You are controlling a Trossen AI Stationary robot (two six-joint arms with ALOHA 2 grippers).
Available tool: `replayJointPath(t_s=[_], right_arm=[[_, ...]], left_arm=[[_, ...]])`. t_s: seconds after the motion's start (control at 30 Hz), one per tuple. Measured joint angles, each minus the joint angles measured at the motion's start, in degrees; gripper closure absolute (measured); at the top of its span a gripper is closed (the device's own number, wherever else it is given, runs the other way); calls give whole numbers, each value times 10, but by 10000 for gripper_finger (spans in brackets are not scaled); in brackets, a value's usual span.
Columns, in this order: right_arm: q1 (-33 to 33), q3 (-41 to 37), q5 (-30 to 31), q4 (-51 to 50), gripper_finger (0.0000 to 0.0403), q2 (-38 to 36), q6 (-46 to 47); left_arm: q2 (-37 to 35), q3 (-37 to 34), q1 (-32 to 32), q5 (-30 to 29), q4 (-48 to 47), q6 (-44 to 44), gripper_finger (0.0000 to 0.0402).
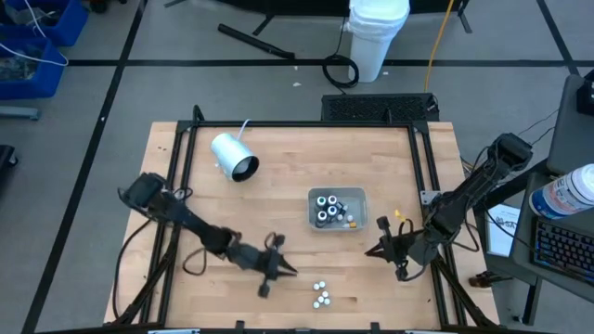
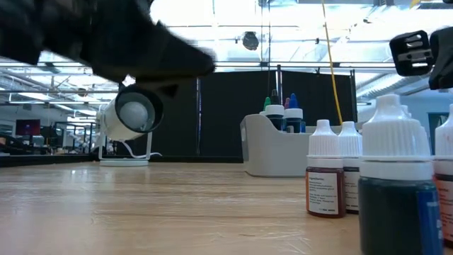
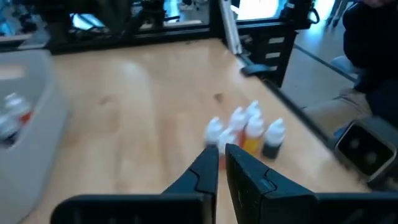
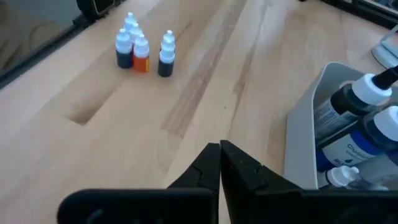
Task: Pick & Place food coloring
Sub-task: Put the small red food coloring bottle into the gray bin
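Beside the grey rectangular plastic tray (image 1: 361, 198), tiny white-capped food-colouring bottles (image 1: 320, 295) look light, tippy; pinch bodies. Left tool (image 1: 270, 269) nearly closed, empty; right tool (image 1: 380, 249) closed, empty.

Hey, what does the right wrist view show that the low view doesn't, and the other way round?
Only the right wrist view: the right hand, shut and empty above bare wood, and big blue-labelled bottles seen down inside the tray.
Only the low view: the white cylinder standing across the table, and the room behind it.
Both: the tray with bottle tops showing, the wooden table, and the loose cluster of small food coloring bottles, which stands far off in the wrist view and close up in the low view.
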Motion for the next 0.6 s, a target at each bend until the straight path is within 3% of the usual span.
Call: replayJointPath(t_s=[0.2, 0.4, 0.6], right_arm=[[0, 0, -29, 48, 401, 0, 11], [10, 0, -164, 63, 402, 0, 23], [20, 0, -163, 82, 402, -5, -29]], left_arm=[[54, 109, -27, -14, -110, -46, 366], [72, 170, -39, -35, -189, -103, 366], [72, 192, -50, -96, -218, -65, 366]])
